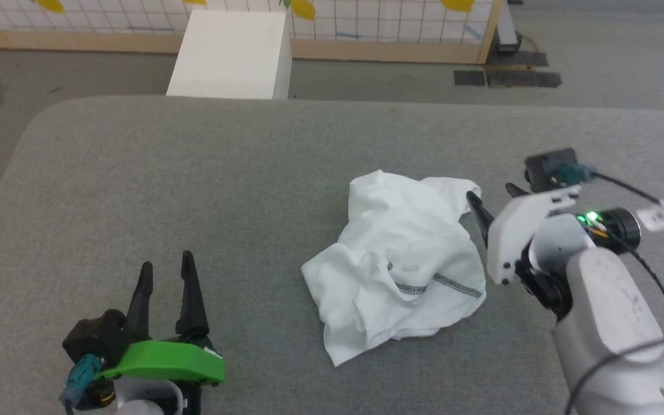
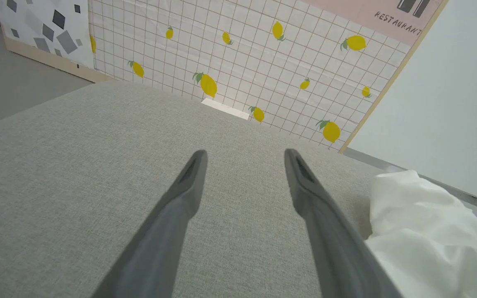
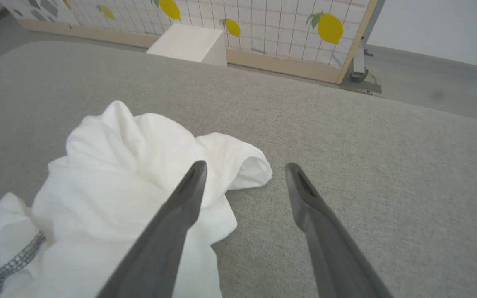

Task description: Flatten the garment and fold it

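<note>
Garment: white, crumpled in a heap on the grey tabletop, right of centre. A dark zigzag seam shows on its near right side.

Right hand: fingers apart, nothing held. It sits just beside the garment's far right edge. In the right wrist view one finger overlaps the cloth and the other is over bare tabletop. Contact: cannot tell.

Left hand: fingers apart, empty, well apart from the garment, which lies to its right.

White box beyond the far edge.
</note>
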`<state>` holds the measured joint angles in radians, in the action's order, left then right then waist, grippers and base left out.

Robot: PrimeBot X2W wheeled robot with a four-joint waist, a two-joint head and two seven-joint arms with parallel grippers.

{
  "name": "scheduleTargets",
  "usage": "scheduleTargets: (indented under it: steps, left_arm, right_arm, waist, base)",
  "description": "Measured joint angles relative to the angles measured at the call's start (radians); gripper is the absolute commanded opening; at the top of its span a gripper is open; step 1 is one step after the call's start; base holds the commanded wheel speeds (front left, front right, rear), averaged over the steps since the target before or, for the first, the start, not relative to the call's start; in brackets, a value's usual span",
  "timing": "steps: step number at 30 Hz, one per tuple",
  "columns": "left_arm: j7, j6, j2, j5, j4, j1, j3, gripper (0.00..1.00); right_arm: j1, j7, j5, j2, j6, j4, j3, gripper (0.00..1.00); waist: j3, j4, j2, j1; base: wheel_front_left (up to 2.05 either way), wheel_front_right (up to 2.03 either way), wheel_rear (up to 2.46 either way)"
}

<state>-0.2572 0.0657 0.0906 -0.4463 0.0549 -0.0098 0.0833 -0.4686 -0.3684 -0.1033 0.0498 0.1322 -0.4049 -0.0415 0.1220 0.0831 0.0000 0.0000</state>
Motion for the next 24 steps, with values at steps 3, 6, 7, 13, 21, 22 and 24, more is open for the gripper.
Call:
scheduleTargets:
  steps: [3,6,7,13,21,22,24]
  left_arm:
    - [0.000,-0.022,-0.017,0.020,0.003,-0.010,-0.003,1.00]
    - [0.000,-0.045,-0.030,0.036,0.012,-0.031,-0.007,1.00]
    - [0.000,-0.048,-0.031,0.036,0.013,-0.034,-0.010,1.00]
    - [0.000,-0.063,-0.035,0.041,0.030,-0.042,-0.017,1.00]
    - [0.000,-0.066,-0.036,0.041,0.035,-0.044,-0.012,1.00]
    - [0.000,-0.066,-0.037,0.041,0.036,-0.044,-0.008,1.00]
    - [0.000,-0.066,-0.037,0.041,0.038,-0.043,-0.004,1.00]
  right_arm:
    - [-0.075,-0.126,0.056,0.001,0.000,-0.080,-0.023,1.00]
    - [-0.116,-0.196,0.090,0.006,0.000,-0.156,-0.036,1.00]
    - [-0.123,-0.194,0.095,0.005,0.000,-0.168,-0.036,1.00]
    - [-0.145,-0.119,0.090,0.006,0.000,-0.225,-0.033,0.00]
    - [-0.153,0.015,-0.005,0.076,0.000,-0.134,0.055,0.00]
    - [-0.149,0.017,-0.007,0.100,0.000,-0.115,0.088,0.00]
    - [-0.125,0.018,-0.010,0.145,0.000,-0.077,0.166,0.00]
  waist:
    - [0.024,0.025,0.0000,0.0000]
    - [0.054,0.066,0.0000,0.0000]
    - [0.063,0.075,0.0000,0.0000]
    - [0.114,0.118,0.0000,0.0001]
    - [0.096,0.095,0.0000,0.0001]
    - [0.089,0.088,0.0000,0.0001]
    - [0.074,0.077,0.0000,0.0001]
  base:
    - [0.00,0.00,0.00]
    - [0.00,0.00,0.00]
    - [0.00,0.00,0.00]
    - [0.00,0.00,0.00]
    - [0.00,0.00,0.00]
    - [0.00,0.00,0.00]
    - [0.00,0.00,0.00]
